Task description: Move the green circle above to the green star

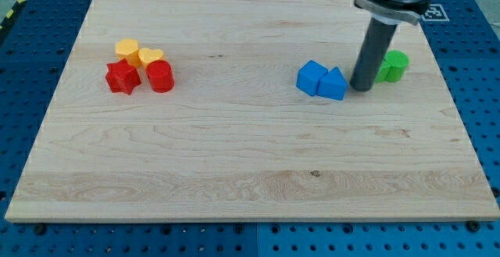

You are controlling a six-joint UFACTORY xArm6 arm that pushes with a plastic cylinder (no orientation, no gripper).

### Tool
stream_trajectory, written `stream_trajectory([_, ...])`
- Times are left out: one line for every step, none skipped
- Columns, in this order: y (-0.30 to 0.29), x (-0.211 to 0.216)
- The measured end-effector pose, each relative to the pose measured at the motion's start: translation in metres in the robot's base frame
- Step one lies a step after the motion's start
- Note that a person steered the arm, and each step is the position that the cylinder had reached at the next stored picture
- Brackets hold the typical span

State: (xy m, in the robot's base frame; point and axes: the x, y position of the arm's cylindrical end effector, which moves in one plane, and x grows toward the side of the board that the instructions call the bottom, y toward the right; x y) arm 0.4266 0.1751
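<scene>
A green block [394,65] lies near the board's right edge; it looks round, like the green circle, and the rod partly hides a second green block against its left side. I cannot make out the second block's shape; it may be the green star. My tip [361,88] rests on the board just left of the second green block and just right of a blue triangle [333,85]. The tip seems to touch or nearly touch both, but I cannot tell which.
A blue cube-like block [312,76] sits against the blue triangle's left side. At the view's left a red star [123,78], a red cylinder [160,77], a yellow hexagon [127,51] and a yellow heart [151,56] form a cluster. The wooden board [234,171] lies on a blue pegboard.
</scene>
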Motion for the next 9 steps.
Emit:
stream_trajectory([0.027,0.0])
stream_trajectory([0.05,0.0])
stream_trajectory([0.068,0.0])
stream_trajectory([0.079,0.0])
stream_trajectory([0.081,-0.019])
stream_trajectory([0.078,-0.049])
stream_trajectory([0.078,-0.071])
stream_trajectory([0.077,-0.088])
stream_trajectory([0.054,-0.091])
